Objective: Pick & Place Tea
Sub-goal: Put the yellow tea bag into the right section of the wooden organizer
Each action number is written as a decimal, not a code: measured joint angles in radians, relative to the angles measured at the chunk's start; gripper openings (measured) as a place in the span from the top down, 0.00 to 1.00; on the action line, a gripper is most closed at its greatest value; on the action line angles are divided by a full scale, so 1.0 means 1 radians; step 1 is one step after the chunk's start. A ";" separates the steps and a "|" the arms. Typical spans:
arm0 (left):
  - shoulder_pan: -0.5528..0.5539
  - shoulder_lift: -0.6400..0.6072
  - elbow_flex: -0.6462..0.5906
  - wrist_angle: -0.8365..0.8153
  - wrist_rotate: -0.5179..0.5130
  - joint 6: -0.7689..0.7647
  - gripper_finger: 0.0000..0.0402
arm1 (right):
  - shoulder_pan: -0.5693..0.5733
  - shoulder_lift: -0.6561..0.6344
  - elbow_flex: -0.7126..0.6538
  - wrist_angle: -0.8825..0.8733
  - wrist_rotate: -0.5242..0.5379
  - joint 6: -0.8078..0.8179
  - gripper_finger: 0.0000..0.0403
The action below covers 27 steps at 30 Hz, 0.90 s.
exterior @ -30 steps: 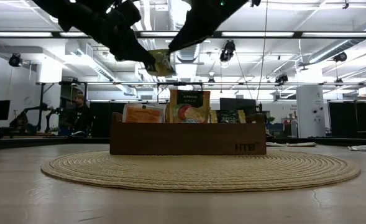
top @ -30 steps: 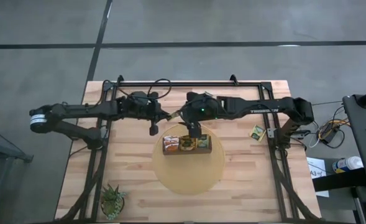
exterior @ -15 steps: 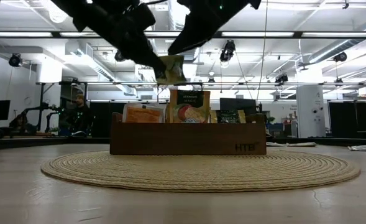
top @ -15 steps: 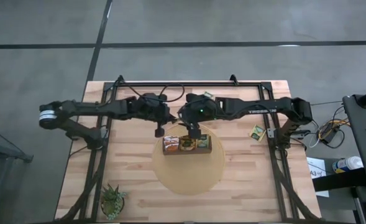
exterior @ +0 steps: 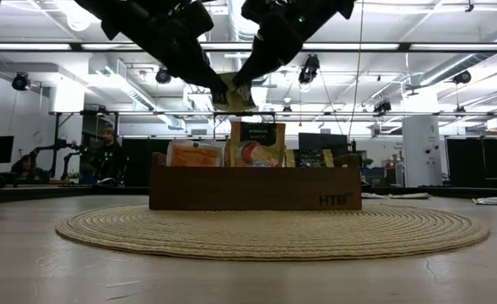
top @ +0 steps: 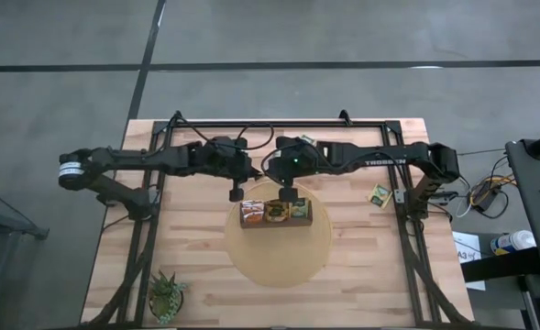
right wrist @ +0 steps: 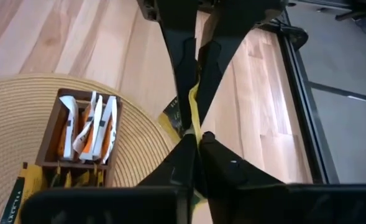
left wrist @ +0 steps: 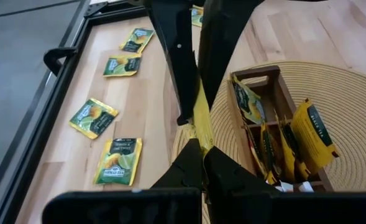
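A green-and-yellow tea sachet (exterior: 234,91) hangs in the air above the back of the dark wooden box (exterior: 231,196). My left gripper (exterior: 221,88) is shut on it from the left and my right gripper (exterior: 245,88) is shut on it from the right. In the left wrist view the sachet (left wrist: 201,118) shows edge-on between my left gripper (left wrist: 203,148) and the right arm's fingers (left wrist: 178,68). The right wrist view has my right gripper (right wrist: 195,138) on the same sachet (right wrist: 194,111). Several sachets stand upright in the box (top: 276,224).
The box sits on a round woven mat (top: 279,261). Loose sachets lie on the wood behind it (left wrist: 119,160), (left wrist: 92,117), and one lies at the right (top: 380,193). A small green plant (top: 166,295) stands at the front left corner. A black frame (top: 279,123) rims the table.
My left gripper carried the sachet to the right, up to the right gripper. The right gripper, open before, has shut on the sachet, so both grippers now hold it.
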State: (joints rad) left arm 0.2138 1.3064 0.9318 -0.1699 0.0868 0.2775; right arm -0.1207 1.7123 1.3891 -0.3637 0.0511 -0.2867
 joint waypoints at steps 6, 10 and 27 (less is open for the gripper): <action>0.000 0.000 0.000 0.001 -0.007 -0.002 1.00 | -0.007 0.000 0.000 0.001 -0.001 -0.001 0.98; 0.000 0.000 0.000 0.001 -0.006 -0.006 0.97 | -0.007 0.000 0.000 0.002 -0.001 -0.009 0.98; 0.000 -0.127 -0.014 -0.036 -0.018 -0.095 0.54 | -0.012 -0.111 -0.038 0.041 0.001 0.024 0.98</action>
State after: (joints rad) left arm 0.2142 1.1794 0.9182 -0.2060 0.0689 0.1820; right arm -0.1326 1.6009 1.3516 -0.3229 0.0522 -0.2624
